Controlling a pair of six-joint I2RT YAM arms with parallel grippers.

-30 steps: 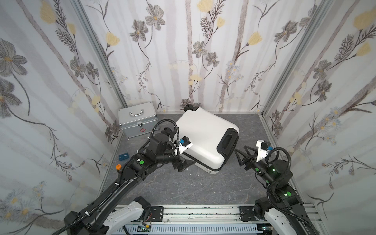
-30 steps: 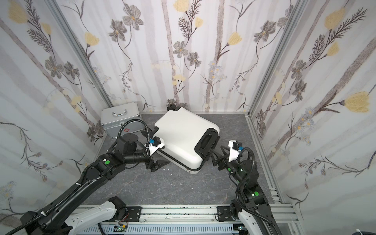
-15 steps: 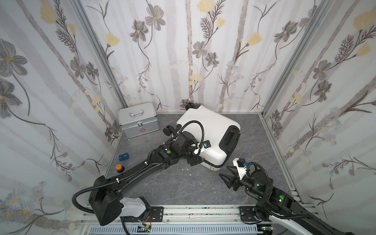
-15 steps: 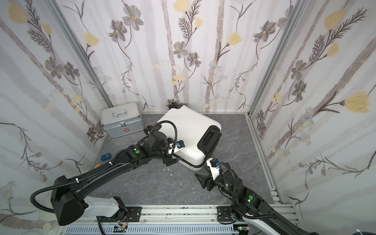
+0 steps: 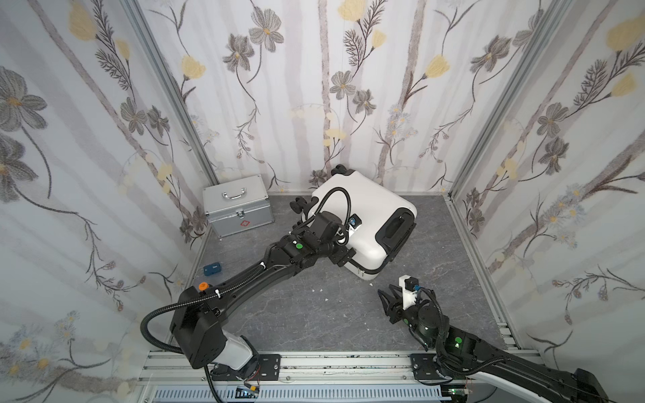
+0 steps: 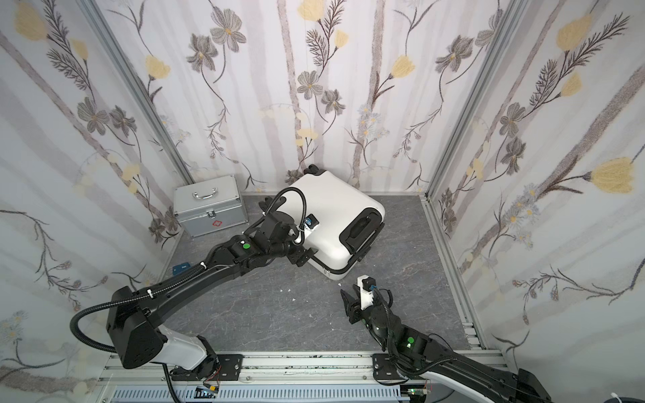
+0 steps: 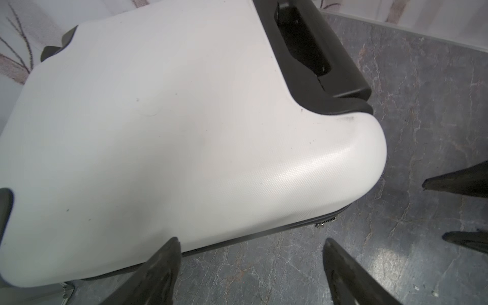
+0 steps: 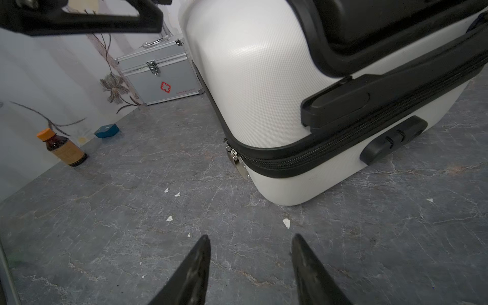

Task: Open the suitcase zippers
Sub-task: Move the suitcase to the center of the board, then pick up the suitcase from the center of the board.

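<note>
The suitcase (image 5: pixel 370 213) lies on the counter (image 5: pixel 314 314), its zippers (image 8: pixel 343 142) seemingly fully shut, so nothing is done yet. The left tool (image 7: pixel 250 240), jaws apart, sits beside the suitcase's shell. The right tool (image 8: pixel 250 235), apart and empty, faces its corner pull (image 8: pixel 239 162).

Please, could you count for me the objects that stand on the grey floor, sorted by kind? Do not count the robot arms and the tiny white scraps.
Cases: 2, the white suitcase and the silver case
Bottles: 1, the brown bottle with an orange cap
Small boxes: 1, the blue box
Total: 4
</note>
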